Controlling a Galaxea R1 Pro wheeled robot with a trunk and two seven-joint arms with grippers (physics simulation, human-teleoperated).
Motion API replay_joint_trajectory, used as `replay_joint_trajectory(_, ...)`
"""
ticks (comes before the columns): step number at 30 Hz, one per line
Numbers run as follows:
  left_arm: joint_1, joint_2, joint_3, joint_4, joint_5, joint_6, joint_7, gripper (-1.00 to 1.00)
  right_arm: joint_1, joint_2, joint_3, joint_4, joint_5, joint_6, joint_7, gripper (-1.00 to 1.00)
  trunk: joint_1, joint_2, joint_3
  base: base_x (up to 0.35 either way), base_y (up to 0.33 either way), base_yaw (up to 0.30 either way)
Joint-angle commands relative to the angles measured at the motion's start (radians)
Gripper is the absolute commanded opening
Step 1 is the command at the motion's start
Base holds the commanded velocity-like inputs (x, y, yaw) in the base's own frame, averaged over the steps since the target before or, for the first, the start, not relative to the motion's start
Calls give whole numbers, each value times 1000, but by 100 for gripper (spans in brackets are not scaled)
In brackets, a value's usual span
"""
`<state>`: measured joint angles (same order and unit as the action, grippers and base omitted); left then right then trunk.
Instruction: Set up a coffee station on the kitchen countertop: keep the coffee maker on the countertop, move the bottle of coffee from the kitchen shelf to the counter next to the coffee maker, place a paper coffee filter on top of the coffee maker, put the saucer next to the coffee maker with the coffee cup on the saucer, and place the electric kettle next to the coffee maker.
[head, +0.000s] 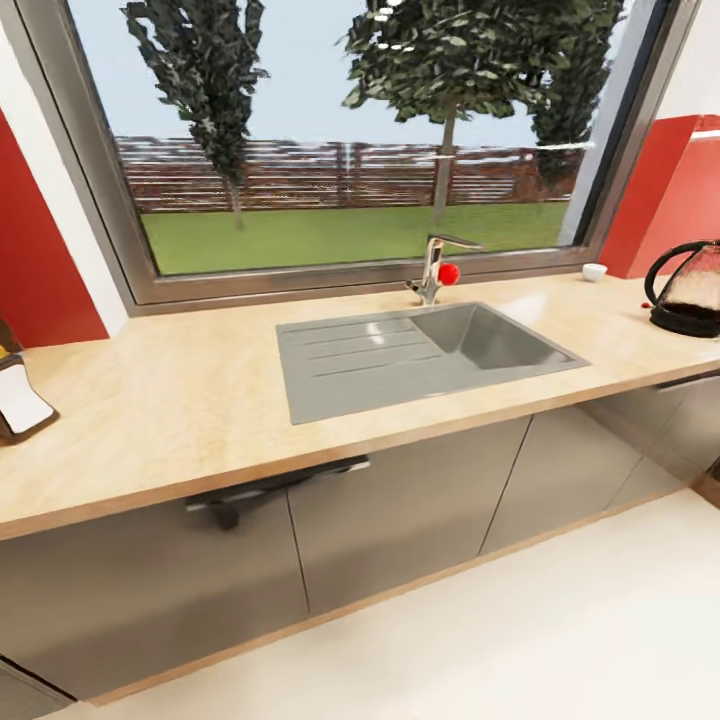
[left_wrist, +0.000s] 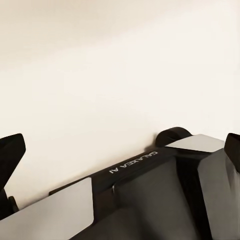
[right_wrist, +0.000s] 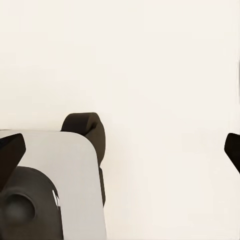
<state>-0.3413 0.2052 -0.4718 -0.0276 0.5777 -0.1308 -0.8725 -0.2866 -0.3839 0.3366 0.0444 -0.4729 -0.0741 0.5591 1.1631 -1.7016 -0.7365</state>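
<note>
Meanwhile, little of the coffee station looks assembled. At the far left of the countertop (head: 200, 390), a dark-and-white object (head: 20, 400) sits cut off by the frame, too partial to name. The sink (head: 420, 355) and tap (head: 435, 268) hold the middle. Farther right, a small white cup-like thing (head: 594, 271) rests by the window, and the electric kettle (head: 688, 290) stands at the right end, well apart from everything else. Both arms hang over pale floor: the left gripper (left_wrist: 120, 150) and right gripper (right_wrist: 120, 150) are spread wide, holding nothing.
</note>
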Motion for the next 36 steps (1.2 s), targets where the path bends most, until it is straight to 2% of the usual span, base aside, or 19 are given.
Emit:
replay_joint_trajectory(1, 0, 0, -8, 0, 5, -7, -1, 100, -2, 0, 9, 5, -7, -7, 5, 100, 0, 0, -1, 0, 0, -254)
replay_joint_trajectory(14, -1, 0, -8, 0, 5, -7, -1, 100, -2, 0, 9, 5, -7, -7, 5, 100, 0, 0, -1, 11, -20, -245)
replay_joint_trajectory(24, -1, 0, -8, 0, 5, -7, -1, 100, -2, 0, 9, 5, -7, -8, 5, 100, 0, 0, -1, 158, -172, -72)
replay_joint_trajectory(28, 0, 0, -8, 0, 5, -7, -1, 100, -2, 0, 9, 7, -7, -45, 5, 100, 0, 0, -1, 38, -38, -209)
replay_joint_trajectory(36, 0, 0, -8, 0, 5, -7, -1, 100, -2, 1, 10, 8, -7, -60, 5, 100, 0, 0, -1, 5, -5, -245)
